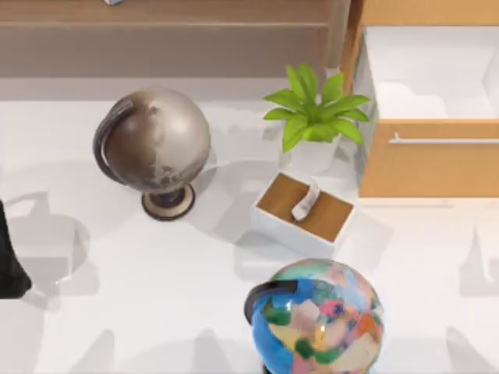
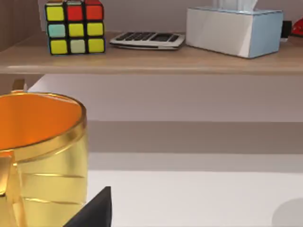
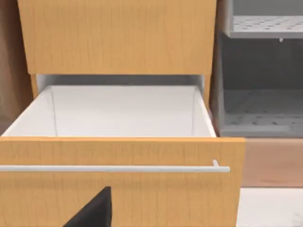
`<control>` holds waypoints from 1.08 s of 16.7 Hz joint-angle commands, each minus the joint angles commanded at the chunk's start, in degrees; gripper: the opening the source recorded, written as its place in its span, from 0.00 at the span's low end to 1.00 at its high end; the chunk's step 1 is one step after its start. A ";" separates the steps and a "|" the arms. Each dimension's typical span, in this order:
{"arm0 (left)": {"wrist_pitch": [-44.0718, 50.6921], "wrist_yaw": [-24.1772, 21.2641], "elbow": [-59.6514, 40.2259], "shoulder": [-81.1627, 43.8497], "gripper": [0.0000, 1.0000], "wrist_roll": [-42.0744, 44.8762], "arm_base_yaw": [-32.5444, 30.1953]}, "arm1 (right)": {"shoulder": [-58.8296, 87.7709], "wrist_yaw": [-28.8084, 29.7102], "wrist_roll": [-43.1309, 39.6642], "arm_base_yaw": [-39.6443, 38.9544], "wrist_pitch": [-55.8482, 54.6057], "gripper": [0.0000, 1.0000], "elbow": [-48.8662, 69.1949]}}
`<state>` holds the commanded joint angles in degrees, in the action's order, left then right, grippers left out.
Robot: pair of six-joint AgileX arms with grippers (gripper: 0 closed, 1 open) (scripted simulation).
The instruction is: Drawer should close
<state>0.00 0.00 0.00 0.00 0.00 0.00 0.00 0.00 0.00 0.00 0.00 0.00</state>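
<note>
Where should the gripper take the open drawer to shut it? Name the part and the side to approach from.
Take the drawer by its thin silver bar handle, or press flat on the wood front around it. Come from the table side, square to the front. The bar runs level and stands off the panel, and the white box is pulled out toward the table, so a straight push inward probably shuts it.

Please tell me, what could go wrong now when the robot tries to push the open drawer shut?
1. The drawer stands pulled out, and the right wrist view faces its front closely; a push landing on the thin silver handle rather than the flat wood might slip off.
2. The potted plant stands right beside the drawer's left corner, so an arm approaching from that side may brush its leaves.
3. An off-centre push might skew the drawer.
</note>
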 joint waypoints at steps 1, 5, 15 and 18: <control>0.00 0.00 0.00 0.00 1.00 0.00 0.00 | 0.00 0.00 0.00 0.00 0.00 1.00 0.00; 0.00 0.00 0.00 0.00 1.00 0.00 0.00 | 3.89 -2.29 0.04 3.02 -1.55 1.00 2.96; 0.00 0.00 0.00 0.00 1.00 0.00 0.00 | 43.23 -25.12 0.64 25.23 -15.58 1.00 29.00; 0.00 0.00 0.00 0.00 1.00 0.00 0.00 | 55.05 -31.47 0.85 31.54 -19.55 1.00 36.33</control>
<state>0.00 0.00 0.00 0.00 0.00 0.00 55.05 -31.47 0.85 31.54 -19.55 36.33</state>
